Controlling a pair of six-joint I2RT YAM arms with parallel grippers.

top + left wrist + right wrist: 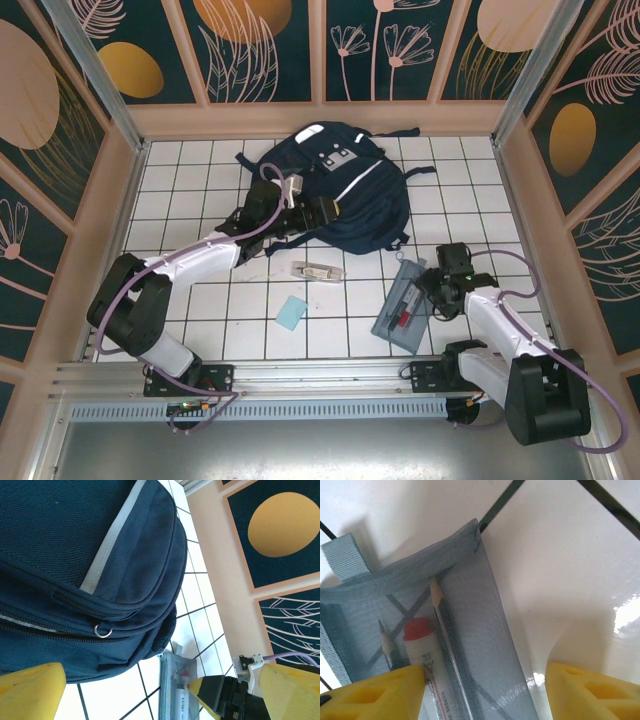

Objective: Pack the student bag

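Lighting: bright, even, from overhead. Shadows: soft, short, beneath the student bag (350, 210) on the white tiled surface (250, 310). Glare: white highlights on glossy tile, right wrist view. Focus: top view sharp; right tool (485, 677) slightly soft at close range. Colours: vivid.

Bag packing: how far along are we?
Done: nothing packed. The student bag looks zipped shut, with the left gripper open at its edge.
In hand: right gripper, jaws apart astride the pencil case, not lifted.
Left: case, blue card and small white item, all outside the bag.
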